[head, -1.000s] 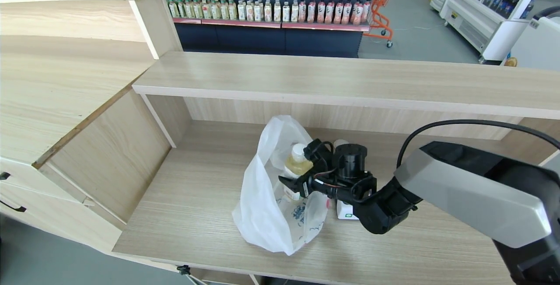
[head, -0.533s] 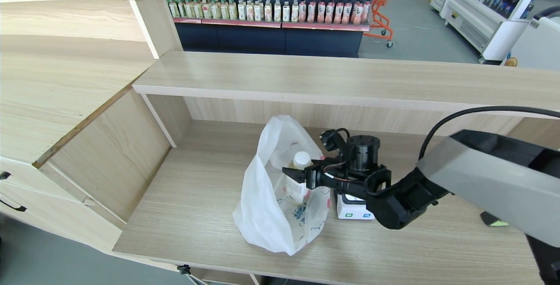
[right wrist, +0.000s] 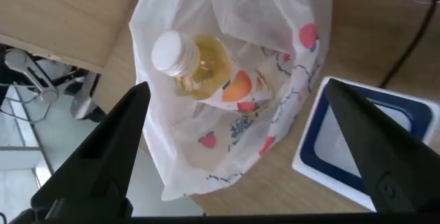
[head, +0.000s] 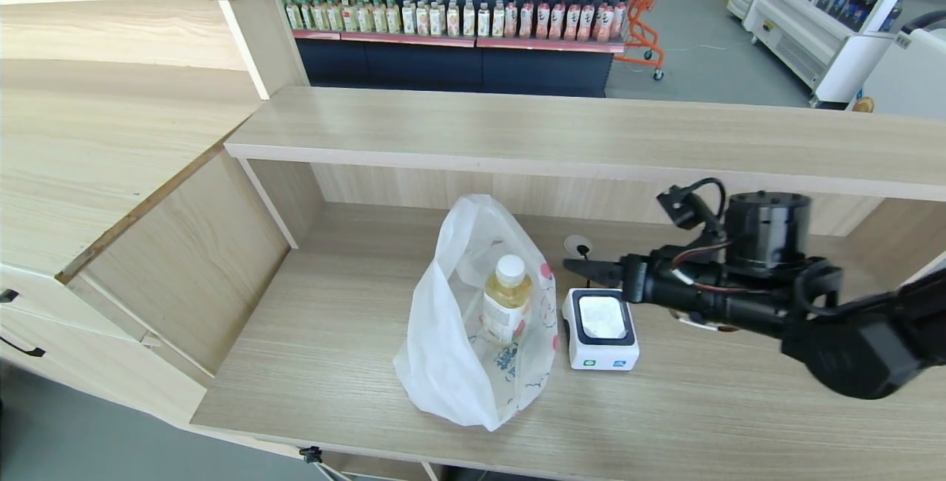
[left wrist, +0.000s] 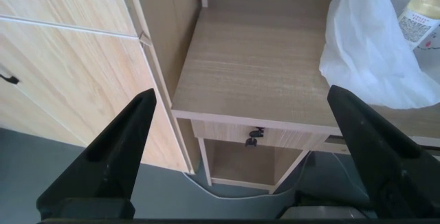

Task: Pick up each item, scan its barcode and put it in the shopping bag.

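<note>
Right pincer (head: 584, 270): fingers spread wide, nothing between them; it hangs level over the far side of the scanner (head: 600, 318), tips pointing toward the robot's left. Straight off those tips, just beside them but not touching, is the right wall of the shopping bag (head: 443, 348). The bag stands open-mouthed on the counter (head: 332, 333), touching or nearly touching the scanner's left side. Inside it is the bottle (head: 507, 296), upright with its white cap up and its long axis vertical, so it stands crosswise to the level line of the fingers. The right wrist view looks down past both fingers into the bag mouth and shows the bottle free of any grip, leaning a little against the plastic. Left pincer (left wrist: 242, 93): also wide open and empty, held high by the counter's front edge on the robot's left, with the bag well apart from it toward the far side. Judgement: the right arm is much the nearer to both bag and scanner. The bottle reads as bagged, so this item looks finished. If the right pincer had to go back for it, the fingers would need to close across the bottle's neck or body from the side.
</note>
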`<state>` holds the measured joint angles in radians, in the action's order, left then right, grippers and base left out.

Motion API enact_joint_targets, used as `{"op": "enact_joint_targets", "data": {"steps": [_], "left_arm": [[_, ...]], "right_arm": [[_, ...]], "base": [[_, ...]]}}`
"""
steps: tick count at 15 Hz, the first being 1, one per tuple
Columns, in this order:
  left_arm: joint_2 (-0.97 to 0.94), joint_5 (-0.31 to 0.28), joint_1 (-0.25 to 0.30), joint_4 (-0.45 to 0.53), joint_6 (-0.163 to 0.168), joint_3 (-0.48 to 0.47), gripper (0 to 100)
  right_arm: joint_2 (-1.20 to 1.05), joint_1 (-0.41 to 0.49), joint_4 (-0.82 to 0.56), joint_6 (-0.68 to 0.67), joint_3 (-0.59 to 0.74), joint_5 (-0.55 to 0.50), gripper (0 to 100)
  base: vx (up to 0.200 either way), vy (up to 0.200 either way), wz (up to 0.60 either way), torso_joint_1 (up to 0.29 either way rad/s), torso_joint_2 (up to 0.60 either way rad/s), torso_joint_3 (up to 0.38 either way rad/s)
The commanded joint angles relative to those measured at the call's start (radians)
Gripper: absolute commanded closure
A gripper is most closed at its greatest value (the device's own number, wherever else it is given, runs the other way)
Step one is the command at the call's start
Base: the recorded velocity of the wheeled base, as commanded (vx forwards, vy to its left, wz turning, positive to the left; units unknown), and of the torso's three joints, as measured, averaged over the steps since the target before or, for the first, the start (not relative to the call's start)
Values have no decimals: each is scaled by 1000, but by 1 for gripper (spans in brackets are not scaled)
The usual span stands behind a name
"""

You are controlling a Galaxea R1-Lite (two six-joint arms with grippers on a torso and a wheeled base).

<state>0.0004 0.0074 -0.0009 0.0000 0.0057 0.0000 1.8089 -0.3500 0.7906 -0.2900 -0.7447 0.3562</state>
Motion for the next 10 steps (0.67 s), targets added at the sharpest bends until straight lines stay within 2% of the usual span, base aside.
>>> {"op": "enact_joint_targets", "data": {"steps": [1,2,5,9,10], "left_arm": [[0,0,-1,0,0,0,0],[0,0,1,0,0,0,0],[1,0,1,0,0,0,0],[1,0,-1,0,-7,0,0],[0,2,-1,0,-4,0,0]], "right_arm": [[-358,203,-337,114,41,4,0],[-402,256,-433,150,28,10,0],[-468,347,-459,158,73,41,0],[-516,359,-459,155,134,50,0],[-525,359,-462,155,143,50,0]], "base": [[0,0,0,0,0,0],[0,0,0,0,0,0],[0,0,0,0,0,0],[0,0,0,0,0,0],[0,-200,0,2,2,-2]]}}
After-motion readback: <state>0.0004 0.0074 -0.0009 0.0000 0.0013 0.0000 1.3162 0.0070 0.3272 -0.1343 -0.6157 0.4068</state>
